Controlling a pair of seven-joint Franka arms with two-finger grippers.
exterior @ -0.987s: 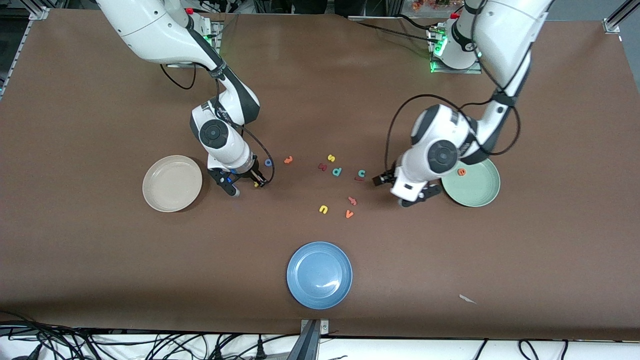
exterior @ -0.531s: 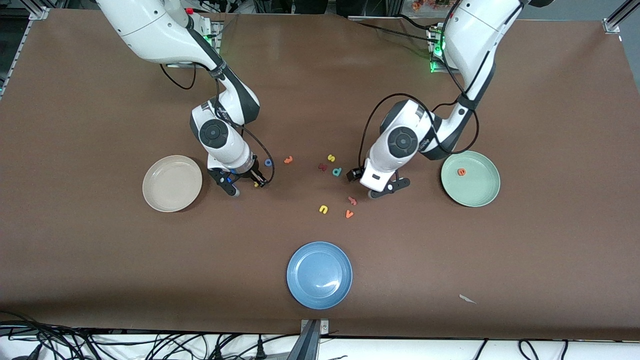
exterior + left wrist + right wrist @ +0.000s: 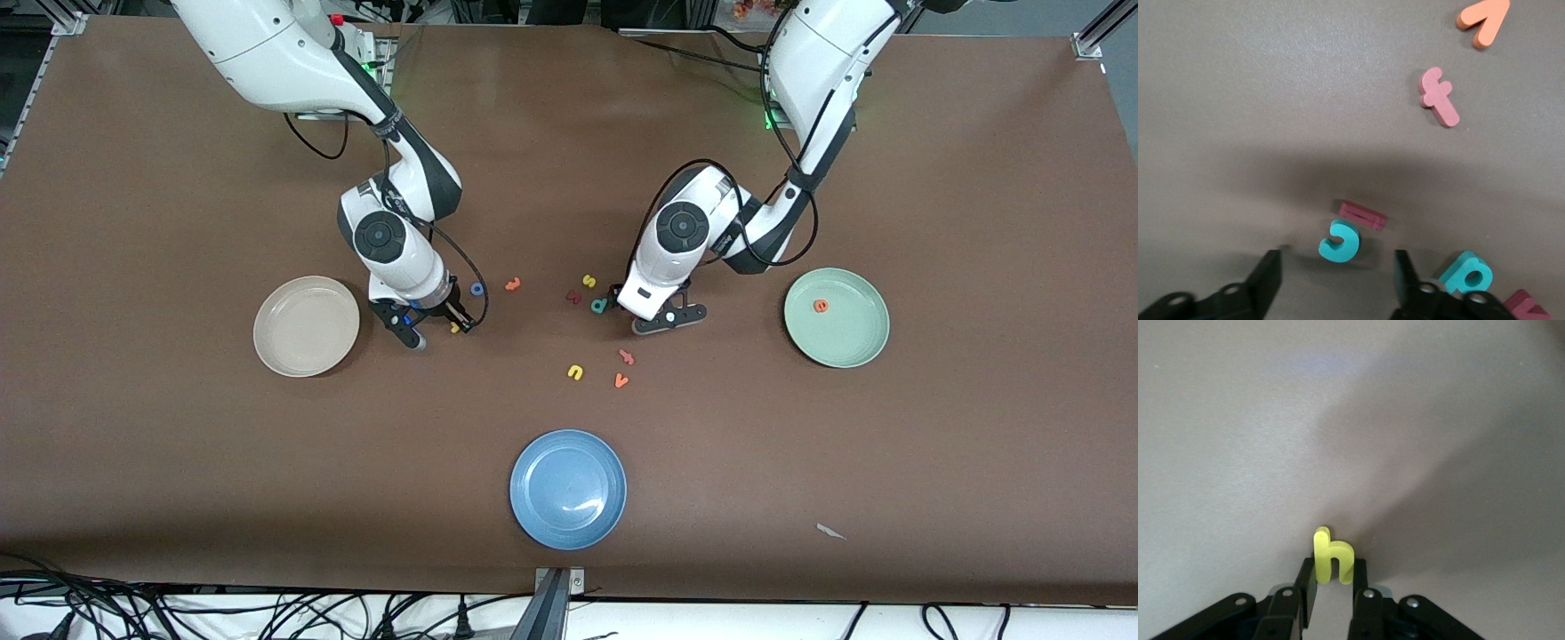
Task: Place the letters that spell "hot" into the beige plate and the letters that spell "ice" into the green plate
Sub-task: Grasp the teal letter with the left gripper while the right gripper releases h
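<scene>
Blue plate (image 3: pixel 568 489) nearest the front camera, then yellow "u" (image 3: pixel 575 372) and orange "v" (image 3: pixel 621 380), pink letter (image 3: pixel 627 357) just above. Beige plate (image 3: pixel 307 325) at the right arm's end, bare. Right arm bent down steeply beside it, right gripper (image 3: pixel 437 329) low at the table, fingers pressed together on the yellow "h" (image 3: pixel 1331 560), held upright between the pads. Green plate (image 3: pixel 837 317) at the left arm's end with orange "e" (image 3: pixel 821 306) in it. Left arm reaches down to the letter cluster mid-table, left gripper (image 3: pixel 1338 280) just above the table, fingers apart, straddling the teal "c" (image 3: pixel 1339 241), not touching it; dark red "i" (image 3: pixel 1363 215) touches the "c", teal "d" (image 3: pixel 1467 273) beside one finger. Blue "o" (image 3: pixel 477 289) and orange "t" (image 3: pixel 511 284) lie farther back on the table, near the right gripper.
</scene>
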